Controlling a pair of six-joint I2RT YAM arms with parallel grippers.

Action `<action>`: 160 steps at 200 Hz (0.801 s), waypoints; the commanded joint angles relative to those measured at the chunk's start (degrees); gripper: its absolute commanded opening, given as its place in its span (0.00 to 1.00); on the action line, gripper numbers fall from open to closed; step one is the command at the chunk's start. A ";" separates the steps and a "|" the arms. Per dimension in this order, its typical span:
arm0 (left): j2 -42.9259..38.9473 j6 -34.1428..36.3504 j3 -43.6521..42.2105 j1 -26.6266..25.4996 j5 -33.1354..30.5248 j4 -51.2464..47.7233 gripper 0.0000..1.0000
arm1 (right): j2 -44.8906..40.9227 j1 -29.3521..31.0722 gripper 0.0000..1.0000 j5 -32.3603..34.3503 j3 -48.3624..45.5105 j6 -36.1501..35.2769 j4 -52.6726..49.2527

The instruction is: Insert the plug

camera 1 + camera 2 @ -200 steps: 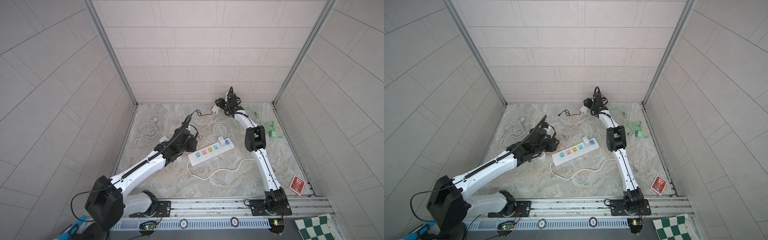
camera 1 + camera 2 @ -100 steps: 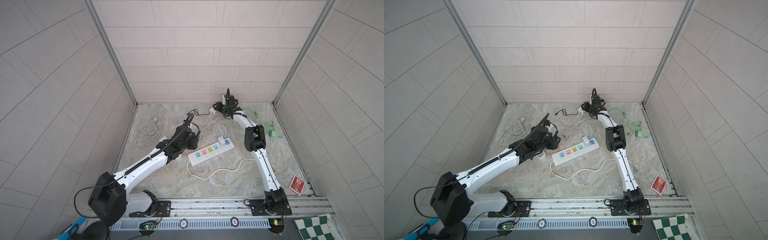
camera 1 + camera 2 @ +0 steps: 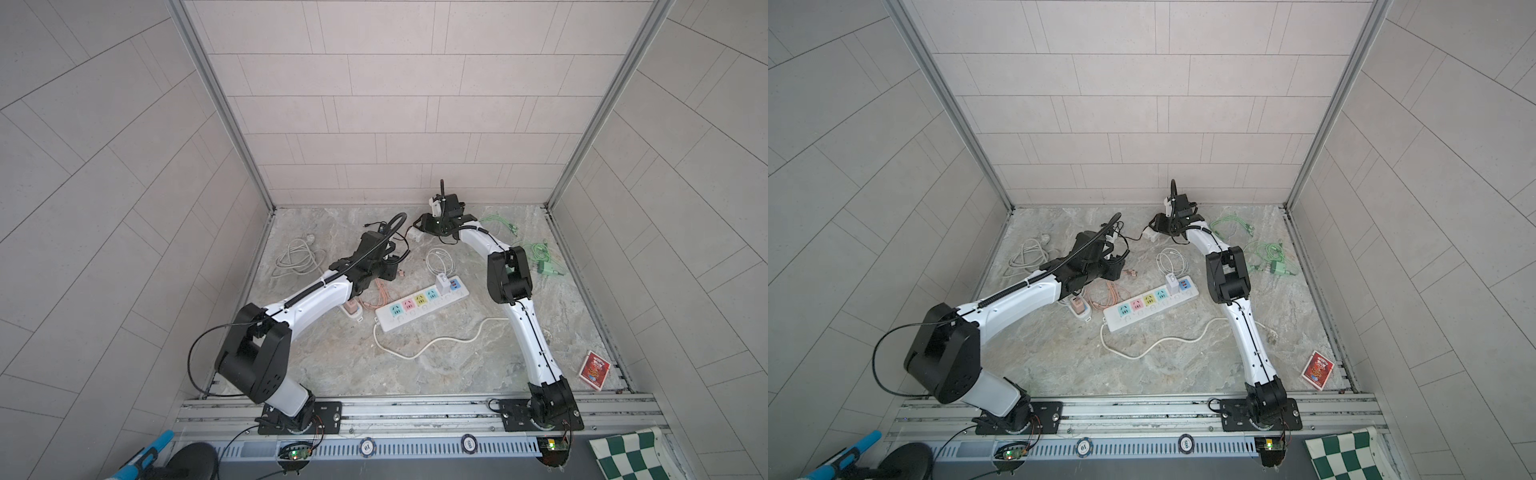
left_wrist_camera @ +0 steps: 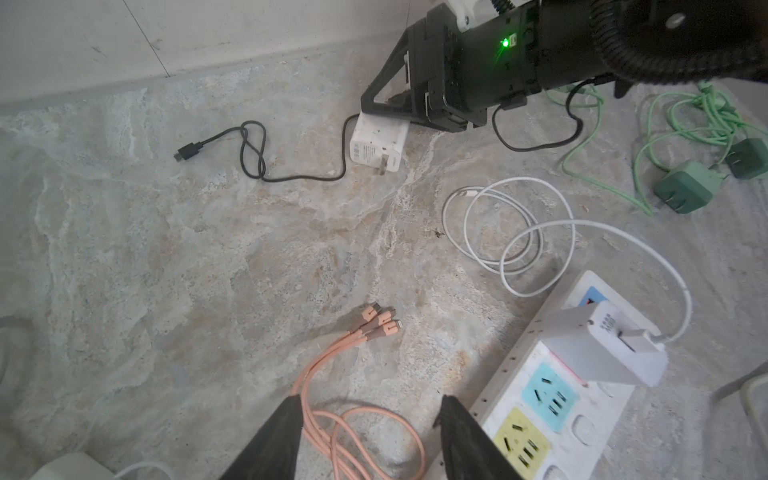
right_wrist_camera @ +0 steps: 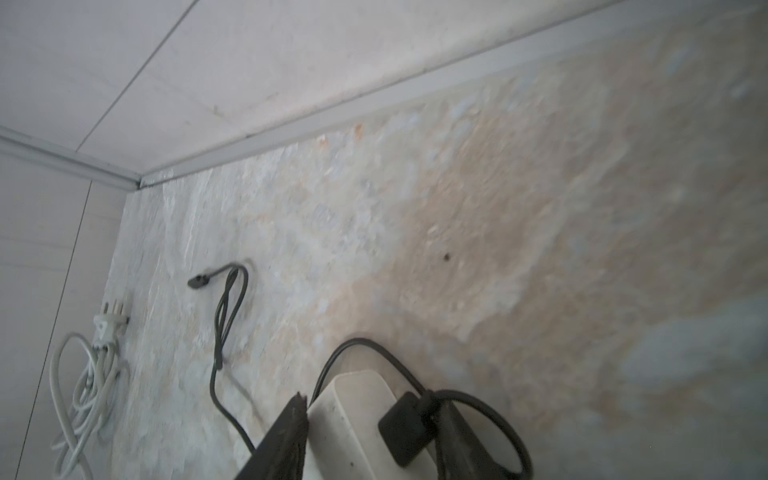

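Your right gripper (image 5: 374, 405) straddles the white square charger plug (image 4: 376, 143), lying on the marbled floor (image 3: 457, 365) near the back wall (image 3: 395, 124); whether the jaws pinch it cannot be told. Clamp its flat sides squarely, prongs (image 4: 383, 163) left clear, before lifting toward the long white power strip with pastel sockets (image 3: 419, 305). Your left gripper (image 4: 368, 405) hangs open, empty, beside that strip.

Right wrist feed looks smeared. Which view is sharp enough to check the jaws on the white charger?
Right wrist: smeared throughout, white charger unsharp. Left wrist: crisp, evenly lit, right gripper at the charger plainly visible; use this. Both top views: sharp, wide-lens bending at edges, charger too small.
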 commanded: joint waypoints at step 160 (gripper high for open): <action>17.62 9.34 15.42 -0.25 12.53 -7.16 0.61 | -28.30 -4.77 0.64 -15.34 -46.45 10.54 28.56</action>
